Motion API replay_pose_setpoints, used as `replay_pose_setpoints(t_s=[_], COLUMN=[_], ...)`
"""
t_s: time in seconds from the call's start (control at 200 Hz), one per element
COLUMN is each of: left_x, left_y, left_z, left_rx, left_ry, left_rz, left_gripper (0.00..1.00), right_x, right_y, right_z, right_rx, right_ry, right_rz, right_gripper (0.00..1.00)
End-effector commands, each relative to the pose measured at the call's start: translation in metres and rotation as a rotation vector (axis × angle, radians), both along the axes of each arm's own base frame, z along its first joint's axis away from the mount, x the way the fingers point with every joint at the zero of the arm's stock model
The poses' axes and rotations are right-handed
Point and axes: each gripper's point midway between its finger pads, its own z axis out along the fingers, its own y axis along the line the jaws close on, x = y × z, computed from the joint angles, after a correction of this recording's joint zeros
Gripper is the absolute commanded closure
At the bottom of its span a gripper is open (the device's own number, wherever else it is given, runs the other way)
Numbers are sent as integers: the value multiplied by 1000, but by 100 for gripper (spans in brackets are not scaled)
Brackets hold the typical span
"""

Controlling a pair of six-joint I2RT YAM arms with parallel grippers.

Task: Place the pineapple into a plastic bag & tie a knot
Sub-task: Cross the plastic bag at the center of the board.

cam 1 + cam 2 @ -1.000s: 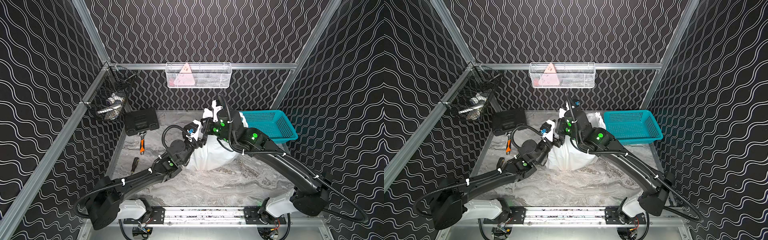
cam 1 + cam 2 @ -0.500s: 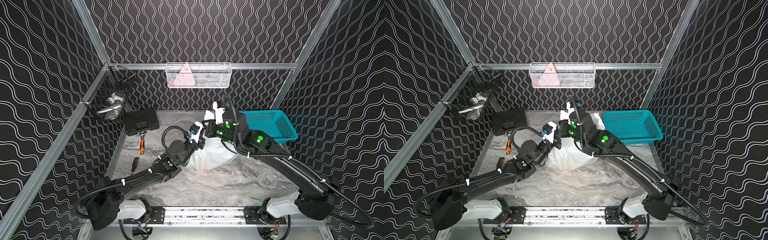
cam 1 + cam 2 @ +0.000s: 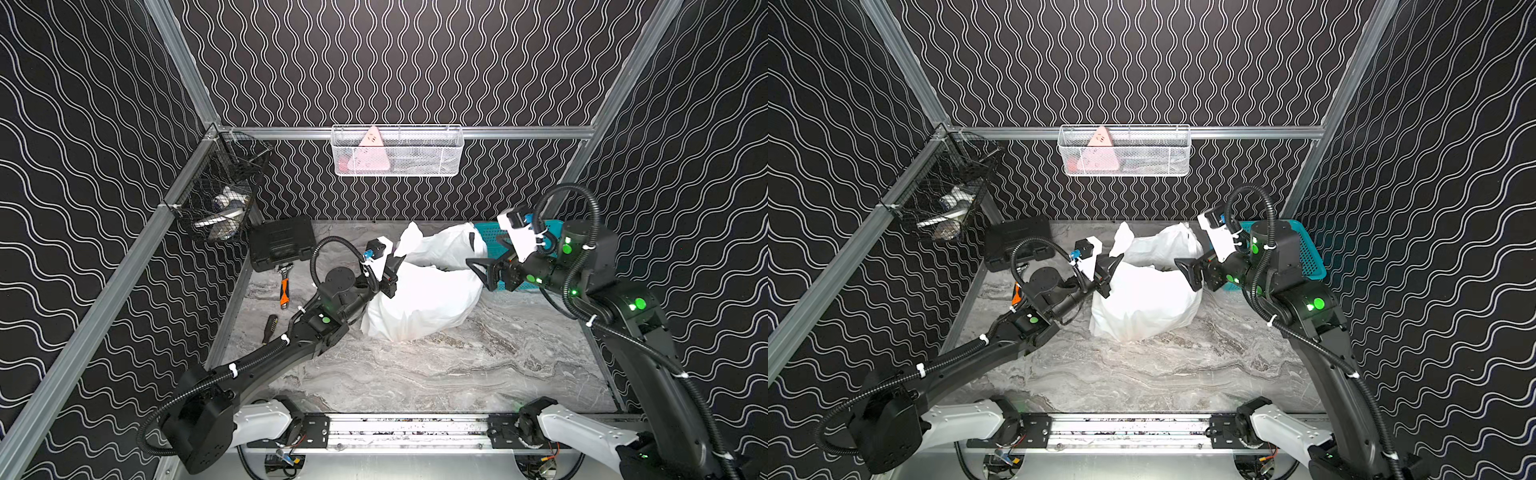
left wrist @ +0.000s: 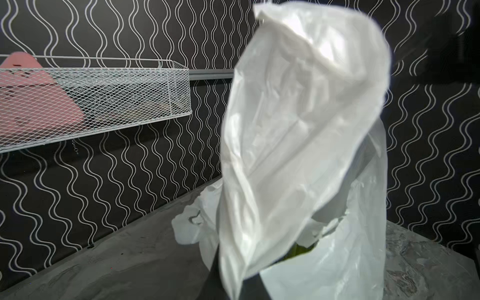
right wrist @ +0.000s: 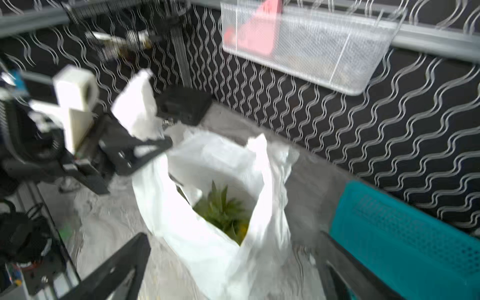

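Note:
The white plastic bag stands open-mouthed in the middle of the table, also seen in a top view. The pineapple's green crown shows inside the bag's mouth. My left gripper is shut on one handle strip, which stands up from its fingers. My right gripper hangs open just right of the bag, touching nothing; the bag's other handle stands free. In the right wrist view its fingers flank the bag. No knot is in view.
A teal basket sits at the back right, behind the right arm. A black case, an orange wrench and a screwdriver lie at the left. A white mesh basket and a black wire basket hang on the walls.
My right gripper opened, let go of the bag's top and swung back to the right. My left gripper shut on the handle strip and stayed by the bag's left side.

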Motion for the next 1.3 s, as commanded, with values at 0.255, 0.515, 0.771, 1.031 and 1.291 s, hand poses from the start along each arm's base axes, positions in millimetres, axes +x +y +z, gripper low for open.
replay_pose_setpoints(t_s=[0.255, 0.515, 0.771, 1.031, 1.291], left_x=[-12, -14, 9, 33, 3], left_y=[-1, 3, 24, 28, 13], left_z=[7, 7, 2, -9, -4], left_rx=[-9, 22, 78, 85, 38], left_ry=[30, 17, 34, 90, 12], left_rz=[-129, -134, -19, 31, -162], left_gripper=[100, 100, 100, 100, 100], right_x=[32, 50, -4, -56, -47], right_y=[8, 44, 83, 94, 75], right_z=[16, 31, 58, 53, 13], right_rx=[360, 480, 384, 424, 253], right_ry=[7, 93, 46, -14, 8], right_rz=[337, 543, 587, 565, 401], right_gripper=[14, 66, 100, 100, 67])
